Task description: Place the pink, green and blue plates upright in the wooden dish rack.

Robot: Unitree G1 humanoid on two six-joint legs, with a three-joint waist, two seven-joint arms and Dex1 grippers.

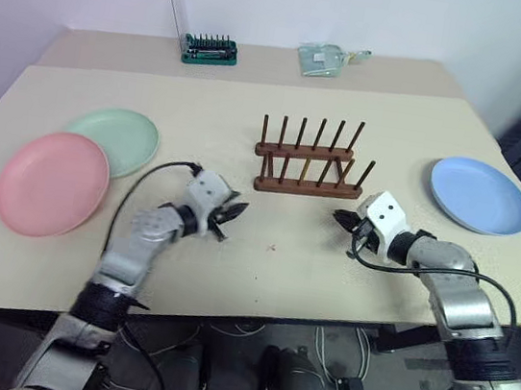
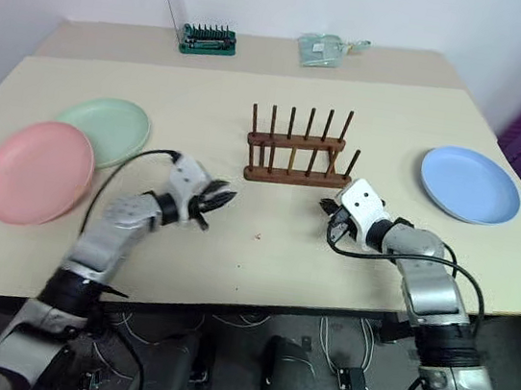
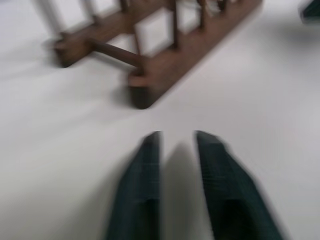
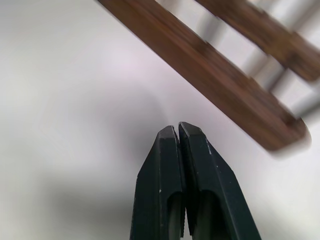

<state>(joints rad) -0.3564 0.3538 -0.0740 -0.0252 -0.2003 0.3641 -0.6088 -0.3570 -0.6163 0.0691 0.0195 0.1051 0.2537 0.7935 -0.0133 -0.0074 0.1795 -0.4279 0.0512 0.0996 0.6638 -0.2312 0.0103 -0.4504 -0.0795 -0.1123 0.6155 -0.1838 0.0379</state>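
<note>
While both arms reach out low over the beige table point(image 1: 229, 278), neither carries anything. Left gripper point(image 1: 234, 215): near edge of the table's middle, pointing toward the rack's left end; in the left wrist view its two black fingers point(image 3: 142, 185) stand apart with a bare gap between them, nothing in it. Right gripper point(image 1: 342, 219): just short of the rack's right end, fingers point(image 4: 165, 190) pressed tight together, empty, tips aimed at the near rail.

Wooden dish rack point(image 1: 305, 159): mid-table, just beyond both grippers and between them, upright, two dark brown rails with rows of thin pegs. No plate in any slot.

Pink plate point(image 1: 52, 182): flat on the table at the left, well apart from the rack. Green plate point(image 1: 118, 136): just behind it and a little toward the rack, its near-left rim tucked under or against the pink rim; cannot tell which. Blue plate point(image 1: 479, 194): flat at the right side of the table, beyond the right arm.

Far edge, on a second tabletop: green bit holder point(image 1: 210, 49) with clear lid standing open, and a clear plastic packet point(image 1: 320, 58) to its right.
</note>
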